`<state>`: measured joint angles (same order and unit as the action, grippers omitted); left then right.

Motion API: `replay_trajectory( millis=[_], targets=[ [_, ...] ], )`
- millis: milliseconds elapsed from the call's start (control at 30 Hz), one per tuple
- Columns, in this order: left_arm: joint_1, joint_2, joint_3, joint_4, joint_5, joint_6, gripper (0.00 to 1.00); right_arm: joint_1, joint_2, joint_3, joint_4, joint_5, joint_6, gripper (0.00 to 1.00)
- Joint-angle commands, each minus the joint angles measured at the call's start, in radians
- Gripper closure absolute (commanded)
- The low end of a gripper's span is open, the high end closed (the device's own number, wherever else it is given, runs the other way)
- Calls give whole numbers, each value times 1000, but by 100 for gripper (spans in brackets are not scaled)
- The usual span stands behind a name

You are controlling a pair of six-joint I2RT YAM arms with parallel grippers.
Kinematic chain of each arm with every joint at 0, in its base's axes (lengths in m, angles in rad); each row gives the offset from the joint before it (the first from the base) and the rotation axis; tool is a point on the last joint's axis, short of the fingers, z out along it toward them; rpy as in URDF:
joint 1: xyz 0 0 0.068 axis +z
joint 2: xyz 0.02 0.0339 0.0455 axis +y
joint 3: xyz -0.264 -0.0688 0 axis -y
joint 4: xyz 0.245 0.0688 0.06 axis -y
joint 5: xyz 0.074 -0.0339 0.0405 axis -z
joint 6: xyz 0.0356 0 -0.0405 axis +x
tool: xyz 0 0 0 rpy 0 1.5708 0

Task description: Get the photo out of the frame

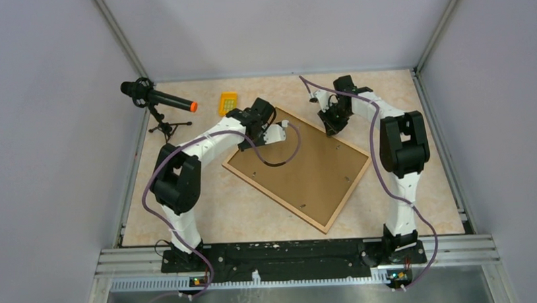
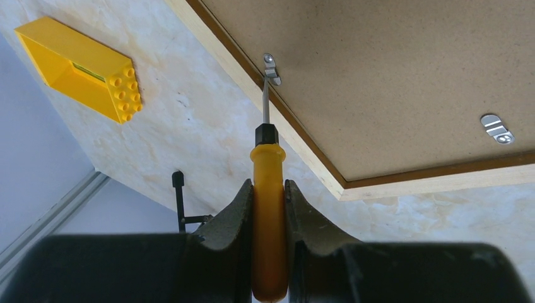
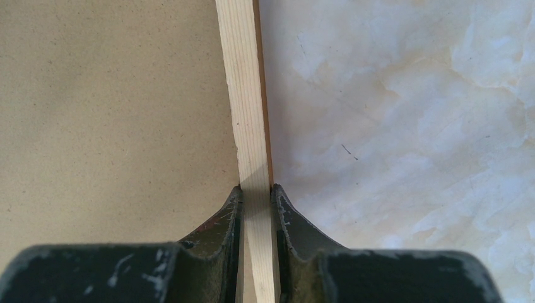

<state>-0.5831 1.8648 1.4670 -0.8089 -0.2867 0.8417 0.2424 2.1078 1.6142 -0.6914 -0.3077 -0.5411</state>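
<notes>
At the left rim of the frame (image 1: 314,177), your left gripper (image 2: 269,202) is closed tight on the yellow screwdriver (image 2: 268,164), and its tip touches the metal turn clip (image 2: 271,68). Push this clip sideways slowly, off the rim around the fibreboard back, with the blade low. The frame lies back-up; the photo is hidden under that back. At the frame's far edge, your right gripper (image 3: 255,192) clamps the wooden rim: hold it firm against the push.

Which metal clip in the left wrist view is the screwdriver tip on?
The clip at the frame edge, straight ahead of the screwdriver the left gripper holds; the other clip, far right, is clear of it.
</notes>
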Motion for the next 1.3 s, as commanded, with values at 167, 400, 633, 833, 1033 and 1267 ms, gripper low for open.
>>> replay_trajectory(
  millis=[167, 400, 633, 833, 1033, 1267],
  targets=[
    [-8, -43, -33, -79, 68, -10, 100, 8, 10, -11, 78, 53, 19, 89],
    [-25, -23, -18, -78, 87, -24, 100, 8, 11, -11, 78, 53, 21, 89],
    [-63, -18, -8, -90, 98, -31, 100, 8, 11, -14, 79, 53, 21, 89],
    [-73, -2, 9, -81, 101, -49, 100, 8, 11, -14, 77, 50, 21, 89],
    [-71, 29, 38, -53, 81, -79, 100, 8, 11, -16, 75, 49, 20, 89],
    [-72, 42, 45, -22, 87, -96, 100, 8, 6, -19, 77, 46, 20, 88]
  ],
)
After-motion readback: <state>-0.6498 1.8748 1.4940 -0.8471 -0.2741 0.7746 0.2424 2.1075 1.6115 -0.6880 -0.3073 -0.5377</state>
